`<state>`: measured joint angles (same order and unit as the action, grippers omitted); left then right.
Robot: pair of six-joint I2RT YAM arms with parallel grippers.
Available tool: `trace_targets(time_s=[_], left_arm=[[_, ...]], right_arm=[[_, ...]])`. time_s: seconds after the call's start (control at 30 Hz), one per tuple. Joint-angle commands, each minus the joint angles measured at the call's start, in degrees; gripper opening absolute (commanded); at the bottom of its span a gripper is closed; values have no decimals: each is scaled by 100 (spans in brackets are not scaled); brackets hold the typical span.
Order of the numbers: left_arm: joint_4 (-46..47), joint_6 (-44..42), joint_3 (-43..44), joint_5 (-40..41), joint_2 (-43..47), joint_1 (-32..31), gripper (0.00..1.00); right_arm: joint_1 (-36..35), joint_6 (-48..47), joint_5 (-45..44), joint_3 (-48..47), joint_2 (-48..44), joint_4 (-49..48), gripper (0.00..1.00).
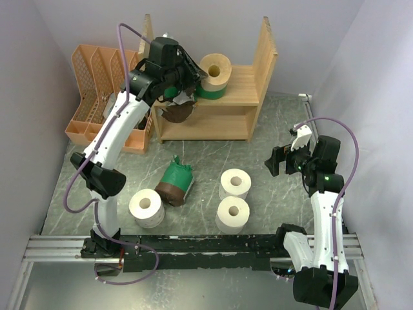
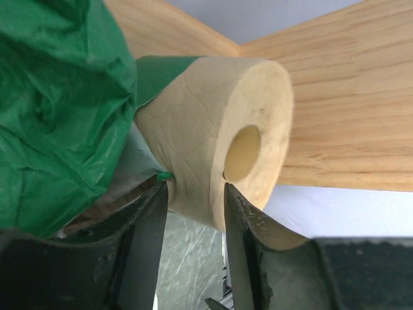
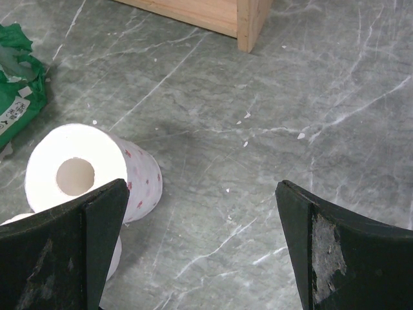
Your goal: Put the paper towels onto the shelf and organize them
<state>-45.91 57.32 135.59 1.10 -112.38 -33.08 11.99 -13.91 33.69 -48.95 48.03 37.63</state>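
Observation:
A cream paper towel roll (image 1: 215, 66) lies on a green-wrapped roll (image 1: 210, 91) on the upper board of the wooden shelf (image 1: 245, 90). My left gripper (image 1: 193, 79) is at that stack. In the left wrist view it (image 2: 195, 190) is opening around the cream roll's (image 2: 206, 135) wall, with one finger outside and one at the core hole. Green wrap (image 2: 51, 110) fills the left. A brown wrapped end (image 1: 175, 111) shows just below the gripper. On the table lie three bare rolls (image 1: 146, 206) (image 1: 234, 184) (image 1: 232, 214) and a green-and-brown wrapped roll (image 1: 175, 182). My right gripper (image 1: 279, 161) (image 3: 201, 187) is open and empty above the table.
An orange lattice rack (image 1: 97, 90) stands left of the shelf. In the right wrist view there are a white roll with red dots (image 3: 90, 171), green wrap (image 3: 16, 97) and the shelf's foot (image 3: 248, 22). Walls close in both sides.

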Motion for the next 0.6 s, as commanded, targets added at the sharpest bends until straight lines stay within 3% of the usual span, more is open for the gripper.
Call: trace_targets(time_s=[0.0,0.33,0.57], left_arm=[[156,-2,538,-273,-49,139,53],[895,-120,399,-760,113,156,90],[1823,-534,137,-1339,770,127,93]], right_arm=[[-21,-4,51,-27,43,-31,100],[-30,-6,41,-20,89,-29,100],[-29,-6,41,-27,102,-29,100]])
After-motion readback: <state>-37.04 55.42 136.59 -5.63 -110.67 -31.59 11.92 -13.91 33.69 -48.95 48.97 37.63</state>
